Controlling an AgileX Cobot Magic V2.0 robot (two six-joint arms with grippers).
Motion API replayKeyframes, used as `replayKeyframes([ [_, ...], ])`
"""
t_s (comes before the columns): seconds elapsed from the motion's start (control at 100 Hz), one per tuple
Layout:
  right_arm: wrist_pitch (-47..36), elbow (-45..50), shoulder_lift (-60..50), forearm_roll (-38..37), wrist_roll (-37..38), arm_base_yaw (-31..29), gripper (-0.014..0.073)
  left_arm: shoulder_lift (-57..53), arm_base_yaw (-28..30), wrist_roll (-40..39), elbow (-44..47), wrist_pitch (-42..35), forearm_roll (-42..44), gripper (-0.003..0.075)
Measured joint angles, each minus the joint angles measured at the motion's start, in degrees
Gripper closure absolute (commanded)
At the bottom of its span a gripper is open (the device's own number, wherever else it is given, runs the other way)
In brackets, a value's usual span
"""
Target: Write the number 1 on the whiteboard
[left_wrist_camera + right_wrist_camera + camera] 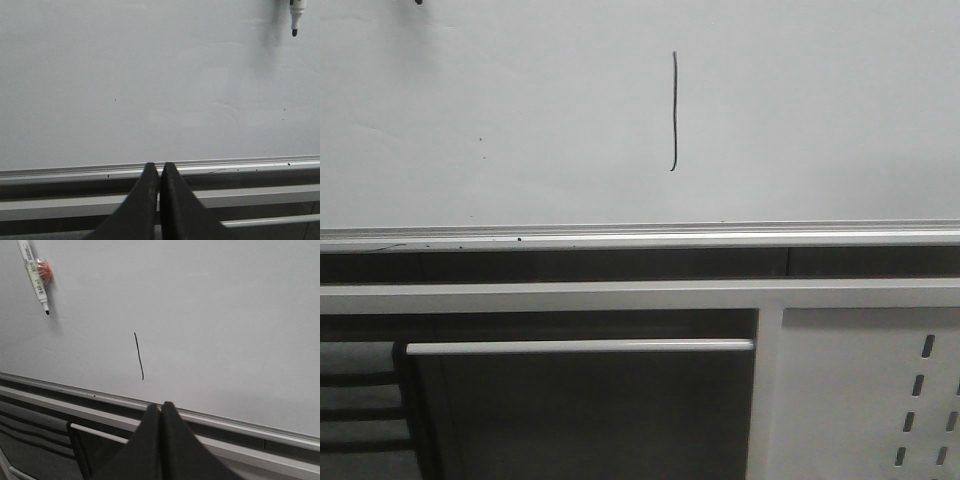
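Note:
The whiteboard (520,110) fills the upper part of the front view, above its silver rail (640,238). The number 1 (674,110) is a thin black vertical stroke with a small hook at its lower end; it also shows in the right wrist view (138,356). A marker (34,275) with its black tip uncovered hangs on the board, and its tip shows in the left wrist view (296,17). My left gripper (159,165) is shut and empty, back from the board. My right gripper (160,404) is shut and empty too. Neither gripper shows in the front view.
Below the rail run a dark gap and a pale frame bar (640,297). A white perforated metal panel (870,400) stands at the lower right. A dark panel with a silver top bar (580,346) sits at the lower middle. Tiny dark specks dot the board (482,139).

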Motion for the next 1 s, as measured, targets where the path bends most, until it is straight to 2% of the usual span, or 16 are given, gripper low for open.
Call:
replayKeyframes([
  [0.82, -0.1, 0.0, 0.0, 0.0, 0.0, 0.0, 0.0659, 0.0, 0.0, -0.1, 0.0, 0.0, 0.0, 0.0741],
  [0.92, -2.6, 0.4, 0.0, -5.2, 2.3, 0.0, 0.0659, 0.0, 0.0, -0.1, 0.0, 0.0, 0.0, 0.0741],
  [1.0, -6.9, 1.9, 0.0, -15.7, 12.3, -0.2, 0.0659, 0.0, 0.0, -0.1, 0.0, 0.0, 0.0, 0.0741],
])
